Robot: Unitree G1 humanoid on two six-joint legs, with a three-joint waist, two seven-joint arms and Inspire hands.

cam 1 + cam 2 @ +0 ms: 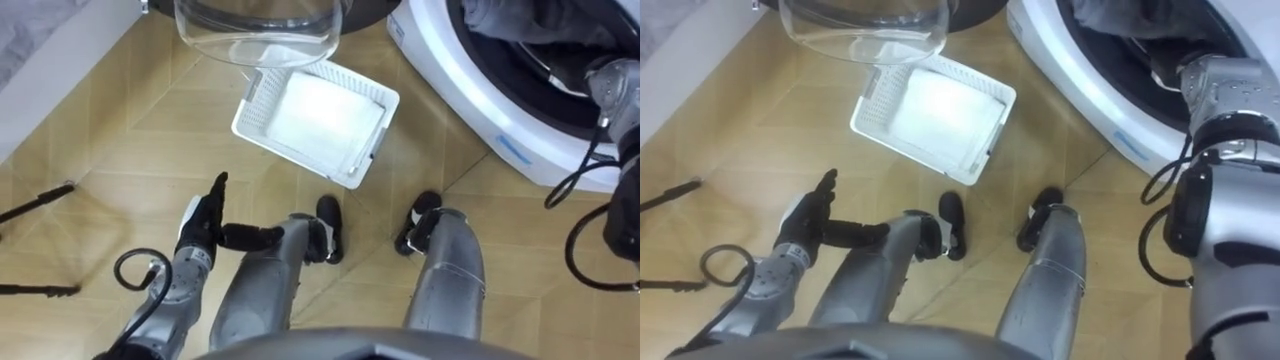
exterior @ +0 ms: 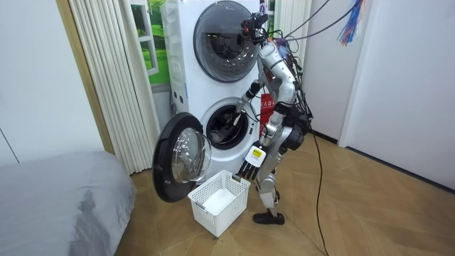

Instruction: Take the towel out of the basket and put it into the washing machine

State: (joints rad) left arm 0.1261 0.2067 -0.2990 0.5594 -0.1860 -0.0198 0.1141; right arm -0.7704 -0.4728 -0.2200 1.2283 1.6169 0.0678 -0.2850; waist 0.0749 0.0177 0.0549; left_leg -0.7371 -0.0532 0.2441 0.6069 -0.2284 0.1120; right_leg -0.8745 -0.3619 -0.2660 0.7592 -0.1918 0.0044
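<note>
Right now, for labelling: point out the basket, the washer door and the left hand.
basket (image 1: pixel 252 105): left eye view, side wall.
washer door (image 2: pixel 187 157): room view, glass.
left hand (image 1: pixel 200 225): left eye view, its middle.

The basket (image 1: pixel 258 100) sits on the floor (image 1: pixel 120 150) just ahead of the robot's feet, below the swung-open door (image 1: pixel 258 30). The washing machine (image 1: pixel 480 95) stands ahead to the right, with a towel (image 1: pixel 510 20) inside its drum. A bed (image 2: pixel 57 192) lies at the room view's left.
</note>
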